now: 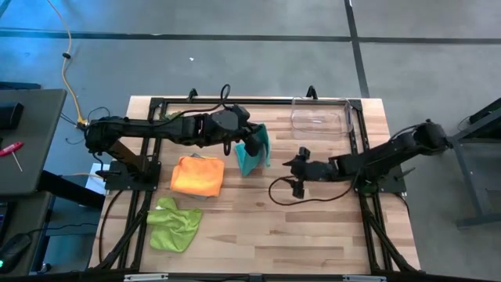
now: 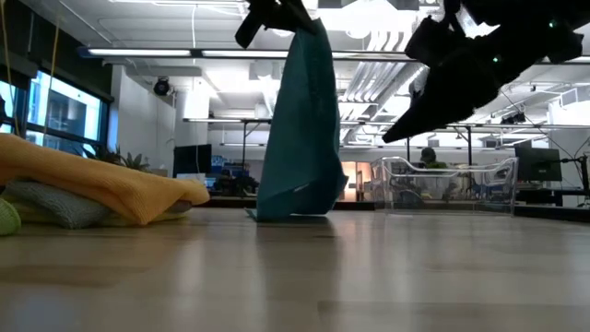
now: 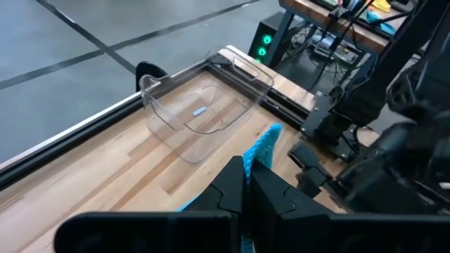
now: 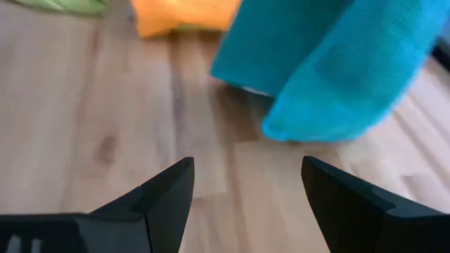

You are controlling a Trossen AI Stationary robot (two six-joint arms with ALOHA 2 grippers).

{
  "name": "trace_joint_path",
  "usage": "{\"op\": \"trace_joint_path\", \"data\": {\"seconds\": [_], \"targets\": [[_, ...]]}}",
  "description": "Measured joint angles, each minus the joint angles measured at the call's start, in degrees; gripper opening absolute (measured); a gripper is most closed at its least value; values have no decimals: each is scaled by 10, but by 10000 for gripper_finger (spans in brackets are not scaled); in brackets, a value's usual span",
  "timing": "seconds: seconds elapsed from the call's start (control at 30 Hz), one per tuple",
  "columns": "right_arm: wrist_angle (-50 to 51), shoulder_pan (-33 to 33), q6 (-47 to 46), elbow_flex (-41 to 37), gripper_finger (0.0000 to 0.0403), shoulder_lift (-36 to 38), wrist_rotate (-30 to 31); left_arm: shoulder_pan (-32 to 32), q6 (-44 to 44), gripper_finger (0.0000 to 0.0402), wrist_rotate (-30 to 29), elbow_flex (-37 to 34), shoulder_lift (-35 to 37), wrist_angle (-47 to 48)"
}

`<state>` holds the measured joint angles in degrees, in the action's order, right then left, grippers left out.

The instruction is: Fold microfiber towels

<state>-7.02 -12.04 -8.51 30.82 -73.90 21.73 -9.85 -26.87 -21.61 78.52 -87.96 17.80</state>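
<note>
A teal towel [image 2: 300, 129] hangs from my left gripper [image 1: 249, 142], which is shut on its top above the table's middle. The towel's lower end [image 2: 290, 212] touches the wood. An orange towel [image 1: 197, 175] lies folded left of it; in the low view it rests on a grey towel [image 2: 51, 205]. A lime green towel [image 1: 174, 223] lies crumpled near the front left. My right gripper [image 1: 291, 174] hovers open to the right of the teal towel, pointing at it [image 4: 330, 70], with nothing between its fingers. My left gripper pinches the teal towel's upper edge [image 3: 252, 163] between its two shut fingers, and a bit of cloth [image 3: 266, 137] sticks out past the tips. The fingers come from the table's left, slanting down. The towel hangs below them in loose folds, its bottom on the table.
A clear plastic bin [image 1: 321, 117] stands at the table's far right, behind my right arm. Bare wood lies in front of the teal towel and across the table's near right part [image 1: 313, 235]. Black frame rails [image 1: 362, 149] run along the table's sides.
</note>
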Motion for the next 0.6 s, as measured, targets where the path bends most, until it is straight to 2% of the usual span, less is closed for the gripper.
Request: {"op": "trace_joint_path", "data": {"seconds": [0.1,0.27,0.33,0.5,0.6], "targets": [[-36,-12,-2,0,257,-30,39,0,-1,0,0,0,0,-5],[-104,-25,42,1,257,-85,48,0,-1,0,5,0,0,-14],[-123,-26,60,12,257,-112,69,0,0,0,8,0,0,-13],[-137,-20,90,71,257,-197,149,0,-1,0,15,0,0,-14],[-129,-17,86,111,257,-237,157,0,-1,0,15,0,0,-13]]}}
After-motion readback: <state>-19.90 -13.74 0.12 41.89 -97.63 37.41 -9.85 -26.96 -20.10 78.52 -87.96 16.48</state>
